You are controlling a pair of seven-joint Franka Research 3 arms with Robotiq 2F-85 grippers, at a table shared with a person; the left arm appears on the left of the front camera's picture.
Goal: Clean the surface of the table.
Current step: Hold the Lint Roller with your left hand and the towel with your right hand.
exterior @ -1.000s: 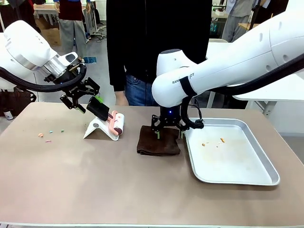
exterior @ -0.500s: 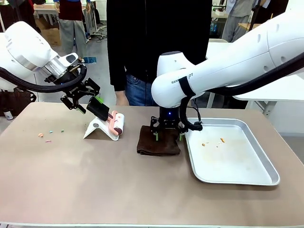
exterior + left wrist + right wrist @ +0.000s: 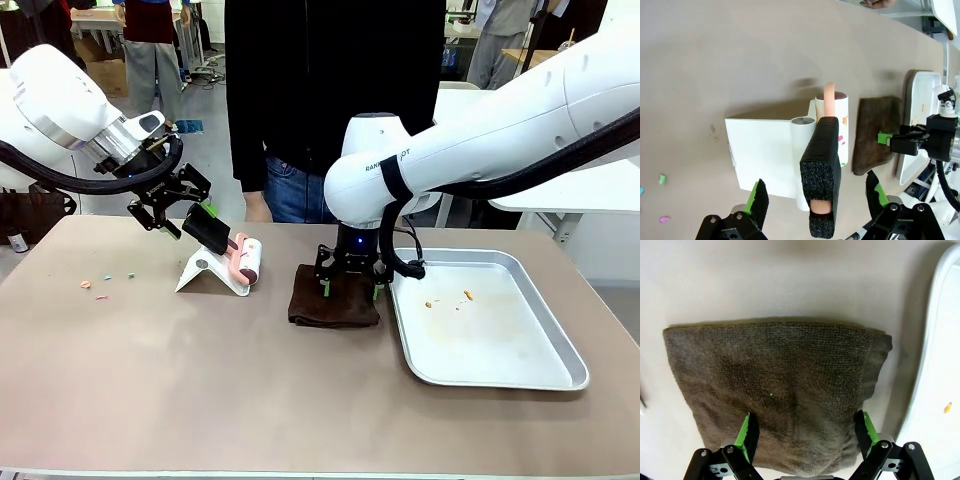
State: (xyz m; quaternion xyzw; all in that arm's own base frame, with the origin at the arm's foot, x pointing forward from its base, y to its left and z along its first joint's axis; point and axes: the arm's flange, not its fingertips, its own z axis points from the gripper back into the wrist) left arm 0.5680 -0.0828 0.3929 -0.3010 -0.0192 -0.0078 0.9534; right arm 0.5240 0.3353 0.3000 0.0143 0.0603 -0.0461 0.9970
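The taupe table (image 3: 200,380) carries a few coloured crumbs (image 3: 100,285) at its left. A lint roller (image 3: 247,258) with a black foam handle (image 3: 821,165) rests on a white stand (image 3: 205,272). My left gripper (image 3: 200,222) is open, with its green-padded fingers (image 3: 758,202) either side of the handle's end and a gap on each side. A folded brown cloth (image 3: 333,300) lies mid-table. My right gripper (image 3: 350,285) hangs open just over it, and its fingers (image 3: 747,432) point down at the cloth (image 3: 775,375).
A silver tray (image 3: 540,375) with a few orange crumbs (image 3: 467,295) sits right of the cloth, its rim (image 3: 940,365) close to my right gripper. A person in black stands at the far edge. Bare tabletop stretches along the front.
My right arm's elbow has shifted slightly down and to the right, while its gripper stays open over the cloth. The left arm and lint roller have not moved.
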